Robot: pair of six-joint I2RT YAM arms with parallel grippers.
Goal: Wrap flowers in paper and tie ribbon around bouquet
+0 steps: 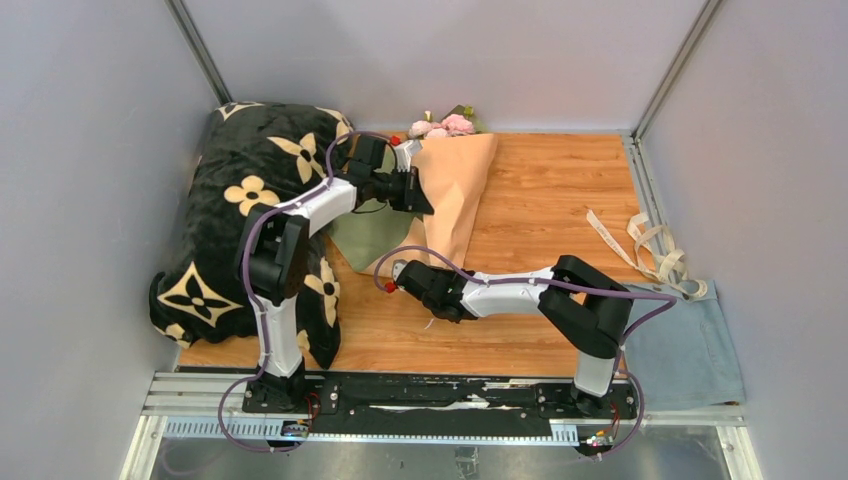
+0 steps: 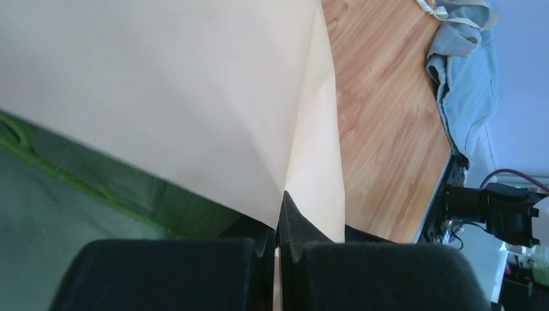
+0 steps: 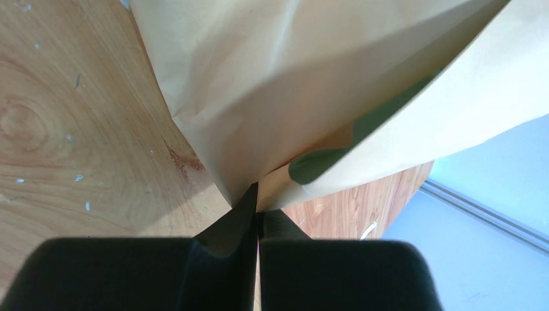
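The bouquet lies on the wooden table, a cone of peach-tan paper with pink flowers at its far end. An olive green fold spreads out on the cone's left. My left gripper is shut on the paper's left edge; in the left wrist view the gripper pinches the peach sheet beside its green face. My right gripper is shut on the cone's narrow lower tip, and the right wrist view shows that gripper on the paper. The cream ribbon lies loose at the right.
A black cloth with cream flower prints is heaped along the table's left side. A grey-blue cloth lies at the near right corner, under the ribbon's end. Grey walls enclose the table on three sides.
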